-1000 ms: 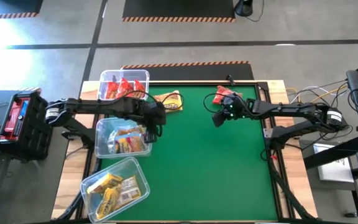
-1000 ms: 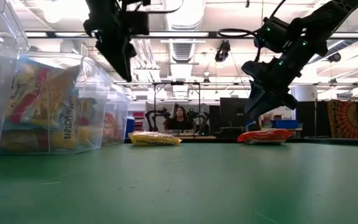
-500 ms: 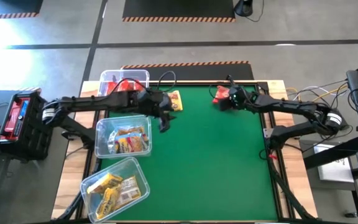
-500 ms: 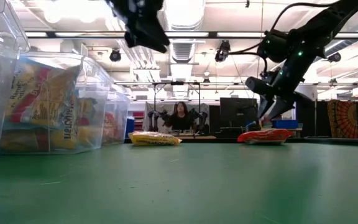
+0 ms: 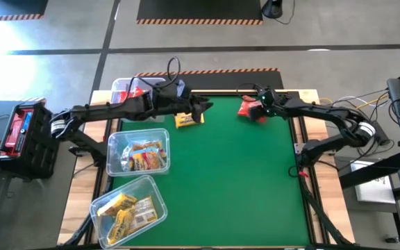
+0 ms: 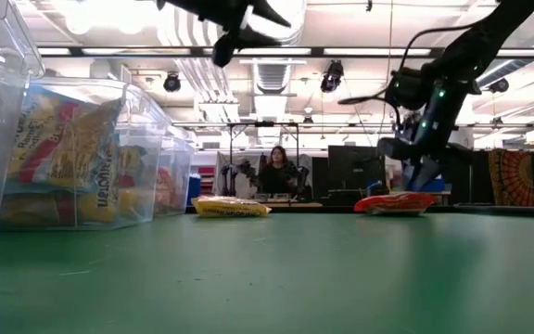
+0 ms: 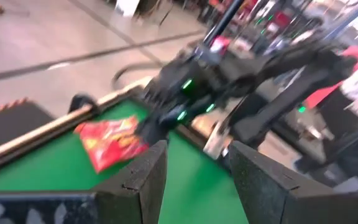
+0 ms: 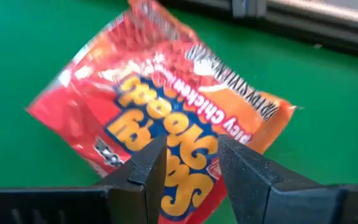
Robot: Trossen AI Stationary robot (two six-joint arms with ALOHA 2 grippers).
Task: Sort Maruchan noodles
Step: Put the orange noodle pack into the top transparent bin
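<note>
The right gripper [image 8: 188, 168], fingers apart and empty, hangs directly over the red noodle packet [image 8: 160, 124] lying flat at the tabletop's [image 5: 242, 180] far edge, its long axis running diagonally across the gap between the fingers.

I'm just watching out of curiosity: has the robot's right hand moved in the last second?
Yes. In the overhead view the right hand has travelled toward the table's far edge and now hangs over the red packet lying there.

Three clear bins [image 5: 137, 151] down left edge of green surface [image 5: 242, 180]; red-black case [image 5: 21, 132] far left; person [image 6: 276, 172] in background, frame center.
</note>
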